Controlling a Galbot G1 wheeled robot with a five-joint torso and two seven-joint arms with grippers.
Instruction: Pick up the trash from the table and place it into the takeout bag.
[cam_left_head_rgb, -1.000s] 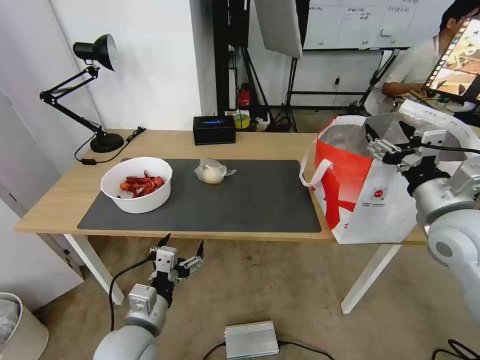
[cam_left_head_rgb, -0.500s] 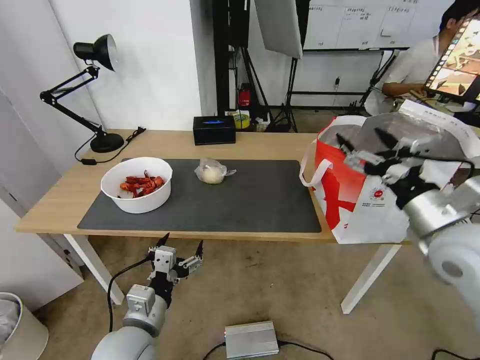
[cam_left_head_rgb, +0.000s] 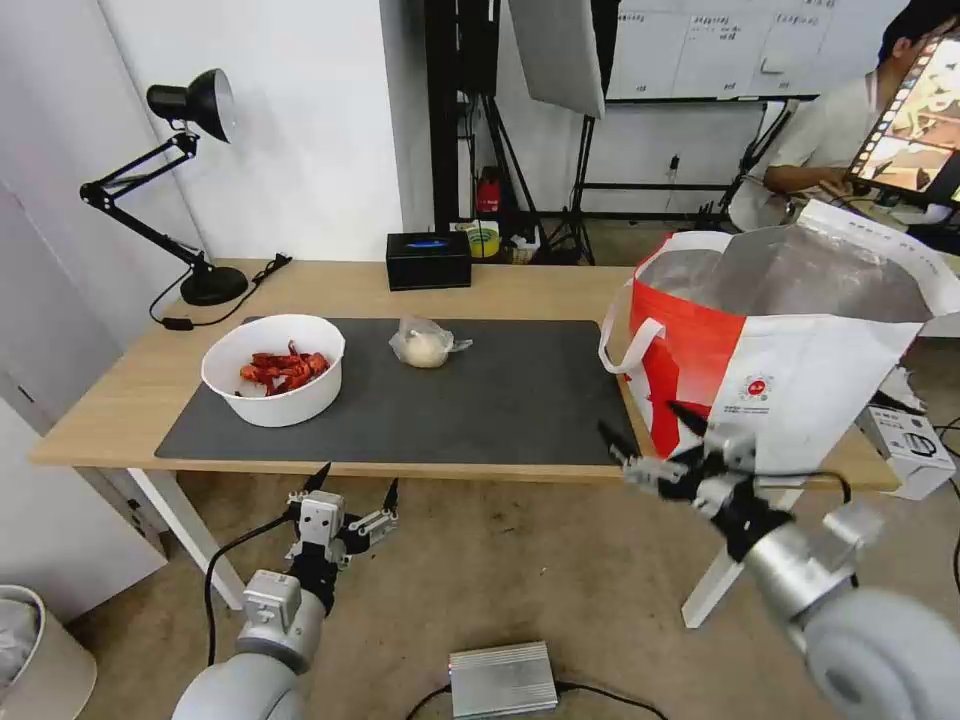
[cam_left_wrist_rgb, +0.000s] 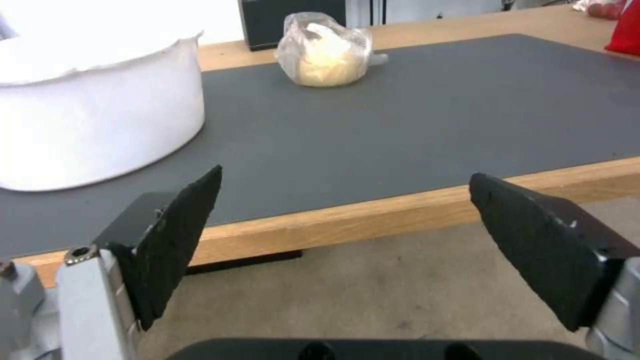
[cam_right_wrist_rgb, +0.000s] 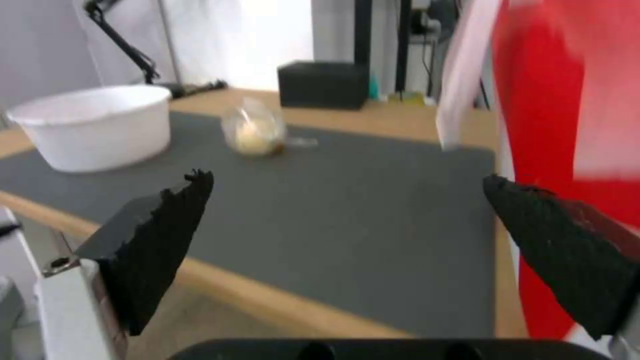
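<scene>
Both of my grippers hang wide open and empty near the table's (cam_left_head_rgb: 120, 425) front edge, the left gripper (cam_left_head_rgb: 352, 490) nearer the bowl (cam_left_head_rgb: 273, 369) and bagged lump (cam_left_head_rgb: 426, 343) on the mat (cam_left_head_rgb: 520, 400), the right gripper (cam_left_head_rgb: 648, 440) beside the takeout bag (cam_left_head_rgb: 790, 370).

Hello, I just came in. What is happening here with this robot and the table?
The robot is clearing trash from the table into the takeout bag. At this moment neither gripper holds anything. The right gripper is open, above the table edge beside the bag. The left gripper is open too, below the front edge. The white bowl of crayfish shells and the clear bag with a whitish lump sit on the dark mat, not yet picked up.
</scene>
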